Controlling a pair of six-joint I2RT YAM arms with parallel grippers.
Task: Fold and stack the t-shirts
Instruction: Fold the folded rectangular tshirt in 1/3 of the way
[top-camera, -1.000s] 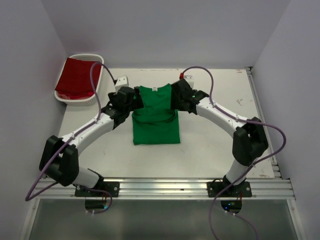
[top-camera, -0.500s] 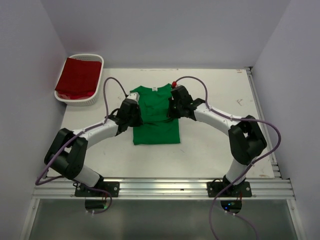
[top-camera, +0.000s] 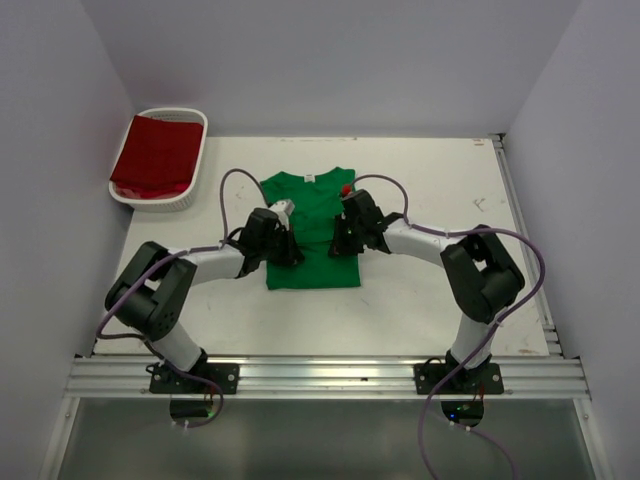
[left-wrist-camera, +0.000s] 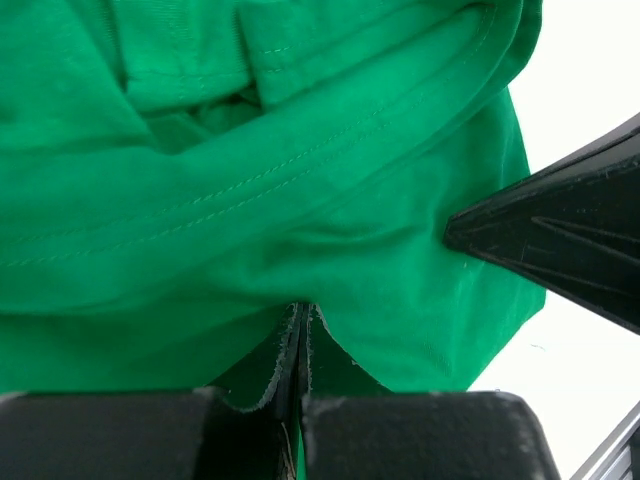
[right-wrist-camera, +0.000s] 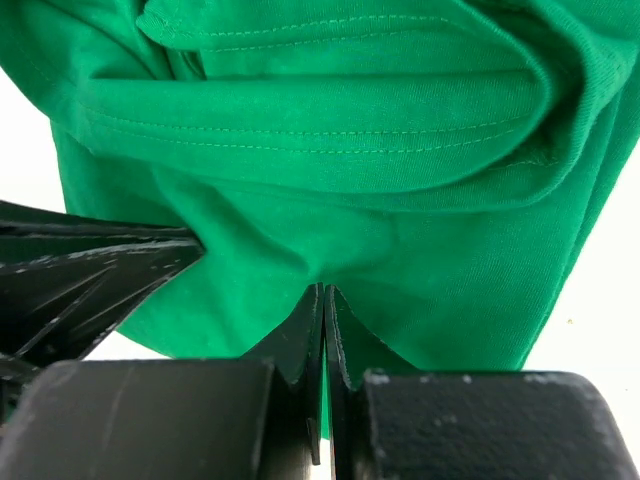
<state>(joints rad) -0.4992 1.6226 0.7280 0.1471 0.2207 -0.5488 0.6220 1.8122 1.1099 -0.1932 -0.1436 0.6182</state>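
Table (top-camera: 430, 300): left gripper (left-wrist-camera: 302, 312), right gripper (right-wrist-camera: 325, 296) shut over t-shirt (top-camera: 310, 200) middle.

The green t-shirt (top-camera: 312, 215) is a plain bright green with no print. Its hems carry stitching (right-wrist-camera: 330, 147) in the same green, and a small white label (top-camera: 310, 177) marks the neck. The red t-shirt (top-camera: 152, 158) is a plain dark red, and the slatted basket (top-camera: 165, 202) around it is white. The table (top-camera: 440, 300) is off-white with a few small dark marks. The left arm (top-camera: 205, 262) and right arm (top-camera: 425, 240) are white with black joints. The left gripper (left-wrist-camera: 300, 330) and right gripper (right-wrist-camera: 322, 310) are black. The cables (top-camera: 240, 171) are purple, the walls (top-camera: 330, 70) a pale lilac-grey, and the rail (top-camera: 330, 372) silver.
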